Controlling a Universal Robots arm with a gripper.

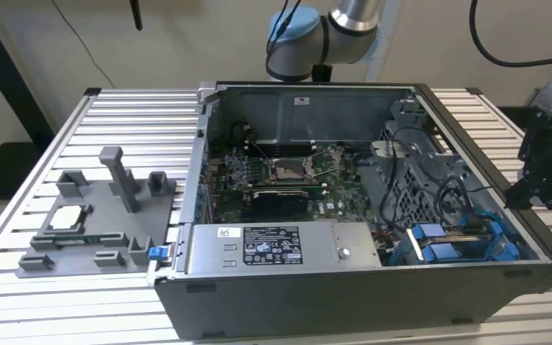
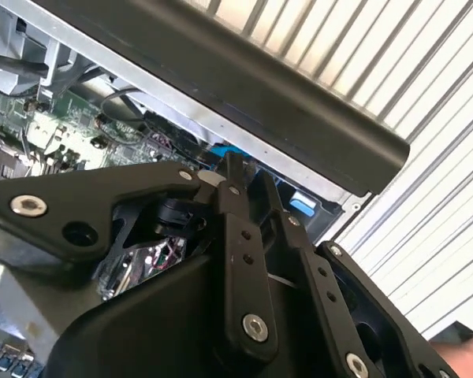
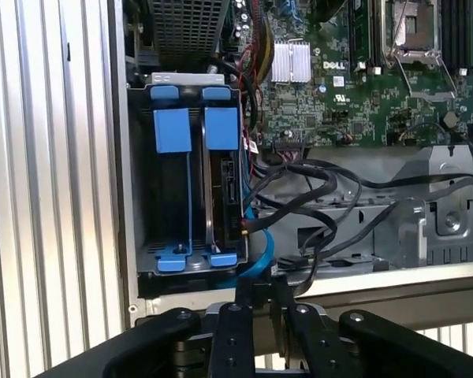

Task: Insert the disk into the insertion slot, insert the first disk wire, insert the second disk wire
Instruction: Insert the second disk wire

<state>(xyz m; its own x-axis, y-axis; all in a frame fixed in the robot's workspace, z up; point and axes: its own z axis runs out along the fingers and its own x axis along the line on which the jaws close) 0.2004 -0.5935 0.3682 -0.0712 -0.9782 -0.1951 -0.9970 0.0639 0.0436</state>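
The insertion slot (image 3: 142, 189), a grey cage with blue tabs, sits in the open computer case's front corner on the exterior view's right (image 1: 506, 241). In the first wrist view the disk (image 3: 225, 185) stands in one of its bays with its connector edge showing. A black wire (image 3: 265, 248) curves down to my fingertips. My black gripper (image 3: 262, 290) hangs over the case's side wall next to the cage, its fingers drawn together on that wire's end. It also appears in the exterior view (image 1: 525, 195) and in the second wrist view (image 2: 235, 164).
Black cables (image 3: 315, 185) loop across the case beside the cage. The motherboard (image 1: 276, 176) lies further in, and a silver power supply box (image 1: 281, 248) sits along the front. A grey fixture (image 1: 94, 215) holding small parts rests on the slatted table (image 1: 113, 115).
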